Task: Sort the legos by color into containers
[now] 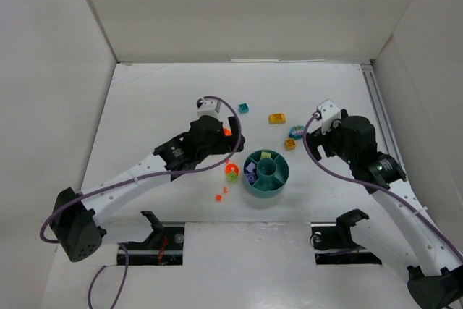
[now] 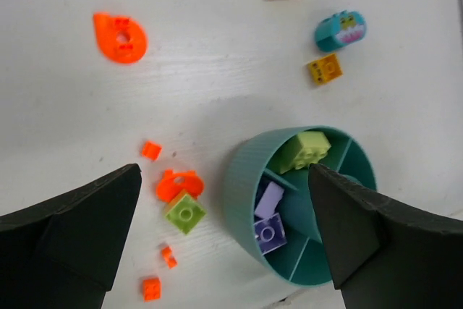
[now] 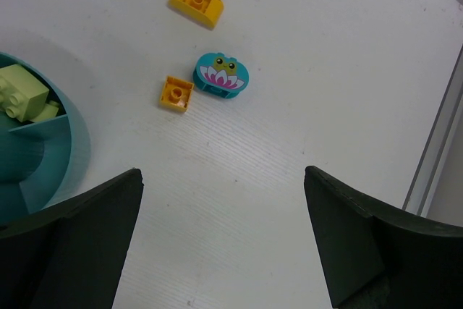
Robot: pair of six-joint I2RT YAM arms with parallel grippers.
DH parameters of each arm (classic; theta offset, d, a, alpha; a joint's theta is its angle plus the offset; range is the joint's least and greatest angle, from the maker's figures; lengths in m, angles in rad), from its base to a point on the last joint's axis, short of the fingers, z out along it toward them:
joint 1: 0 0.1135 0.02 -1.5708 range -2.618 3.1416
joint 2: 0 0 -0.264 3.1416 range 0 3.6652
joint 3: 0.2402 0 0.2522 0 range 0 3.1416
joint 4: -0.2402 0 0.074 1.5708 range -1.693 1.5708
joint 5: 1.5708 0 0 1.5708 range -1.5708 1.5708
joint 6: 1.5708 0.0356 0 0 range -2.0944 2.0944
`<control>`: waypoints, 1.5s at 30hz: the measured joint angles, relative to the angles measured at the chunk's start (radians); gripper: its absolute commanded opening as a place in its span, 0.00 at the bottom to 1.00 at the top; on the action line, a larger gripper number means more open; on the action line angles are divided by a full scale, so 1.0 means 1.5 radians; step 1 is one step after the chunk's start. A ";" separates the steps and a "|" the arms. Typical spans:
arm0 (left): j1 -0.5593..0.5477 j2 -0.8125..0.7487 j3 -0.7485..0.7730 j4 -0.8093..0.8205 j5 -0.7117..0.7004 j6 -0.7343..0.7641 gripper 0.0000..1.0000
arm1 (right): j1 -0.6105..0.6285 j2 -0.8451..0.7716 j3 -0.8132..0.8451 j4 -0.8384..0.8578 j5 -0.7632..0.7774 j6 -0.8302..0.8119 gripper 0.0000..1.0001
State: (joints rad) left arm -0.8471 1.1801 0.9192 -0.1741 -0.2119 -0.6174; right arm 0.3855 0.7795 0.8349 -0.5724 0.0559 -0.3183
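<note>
The teal dish (image 1: 266, 173) sits mid-table. In the left wrist view its wall (image 2: 242, 186) shows, with a lime green brick (image 2: 309, 148) in one section and two purple bricks (image 2: 269, 215) in another. Left of the dish a lime brick (image 2: 185, 212) lies on an orange piece (image 2: 179, 182), with small orange bits (image 2: 151, 287) around. My left gripper (image 2: 224, 171) is open and empty above the dish's left rim. My right gripper (image 3: 222, 171) is open and empty over bare table right of the dish (image 3: 69, 157). Beyond it lie a teal frog piece (image 3: 221, 74) and two yellow bricks (image 3: 176, 93).
An orange round piece (image 2: 120, 37) lies farther back left, partly under the left arm in the top view. A teal brick (image 1: 244, 108) and a yellow brick (image 1: 277, 118) lie behind the dish. White walls enclose the table; a rail (image 1: 380, 117) runs along the right edge.
</note>
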 measured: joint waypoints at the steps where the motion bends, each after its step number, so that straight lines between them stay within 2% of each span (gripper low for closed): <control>1: 0.006 -0.012 -0.016 -0.010 -0.007 -0.018 0.98 | 0.000 0.000 0.000 0.000 0.000 0.000 0.97; 6: 0.019 -0.020 -0.106 -0.060 0.001 -0.104 0.88 | 0.000 0.006 0.000 0.003 -0.002 0.000 0.97; 8: 0.024 -0.018 -0.137 -0.082 0.010 -0.132 0.87 | 0.000 0.007 -0.001 0.003 -0.005 0.000 0.97; 15: 0.024 0.026 -0.149 -0.079 0.040 -0.187 0.82 | 0.000 0.013 -0.001 0.003 -0.011 0.000 0.97; 25: -0.011 0.145 -0.132 -0.068 0.043 -0.209 0.77 | 0.000 0.013 -0.012 0.003 -0.012 0.000 0.97; 38: -0.044 0.158 -0.120 -0.037 0.049 -0.200 0.76 | 0.000 0.013 -0.012 0.003 -0.012 0.002 0.97; 41: -0.047 0.179 -0.113 -0.033 0.051 -0.195 0.68 | 0.000 0.011 -0.012 0.003 -0.012 0.003 0.97; 45: -0.048 0.195 -0.102 -0.030 0.049 -0.191 0.62 | 0.000 0.007 -0.012 0.003 -0.012 0.003 0.97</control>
State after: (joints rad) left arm -0.9195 1.4723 0.7654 -0.2195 -0.1383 -0.9035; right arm 0.3855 0.7898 0.8162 -0.5682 0.0376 -0.3145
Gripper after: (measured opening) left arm 0.658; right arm 0.971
